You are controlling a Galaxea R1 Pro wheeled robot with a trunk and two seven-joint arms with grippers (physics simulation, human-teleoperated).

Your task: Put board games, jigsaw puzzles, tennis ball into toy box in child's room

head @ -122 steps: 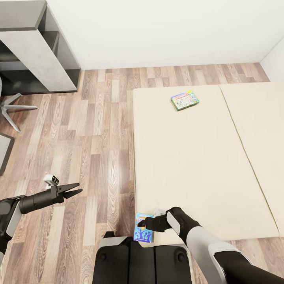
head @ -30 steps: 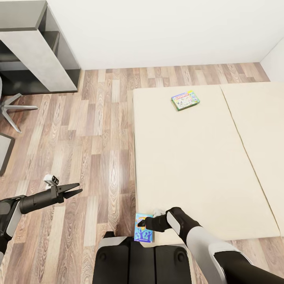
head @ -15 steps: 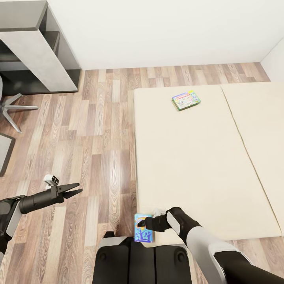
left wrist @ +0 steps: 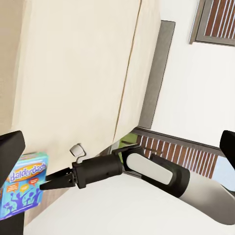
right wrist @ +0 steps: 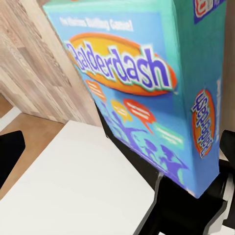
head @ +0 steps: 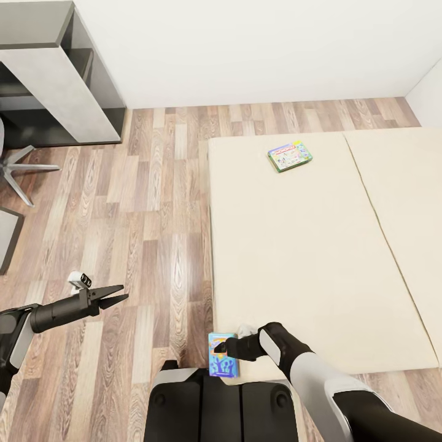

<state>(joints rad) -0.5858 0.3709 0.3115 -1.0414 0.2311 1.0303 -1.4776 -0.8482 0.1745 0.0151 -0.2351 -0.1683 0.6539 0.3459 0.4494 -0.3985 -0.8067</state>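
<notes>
The room has a wood-plank floor [head: 153,215] and plain white walls [head: 258,49]. A low cream bed [head: 294,258] in two sections takes up the right side of the head view, its seam running from the far wall toward the robot. At the far left stands a grey desk [head: 55,80] with a dark frame, and the legs of a swivel chair [head: 18,172] show beside it.

A green-bordered board game [head: 289,155] lies flat on the bed near its far edge, well apart from both arms. A blue board game [head: 222,355] printed "Balderdash" sits at the near corner of the bed, just in front of the robot's dark base [head: 215,405].

The right arm bends in from the lower right, forearm pointing toward the left across the bed's near corner. The right gripper [head: 222,348] is closed on the blue box, gripping it at the edge; in the right wrist view the box [right wrist: 142,83] fills the space between the dark fingers [right wrist: 186,205], tilted, with floor planks behind it.

The left arm reaches out from the lower left, held roughly level over the floor and away from the bed. The left gripper [head: 116,299] holds nothing, its two pointed fingers spread wide open. The left wrist view looks across at the right arm [left wrist: 147,169] and the blue box [left wrist: 22,188].
</notes>
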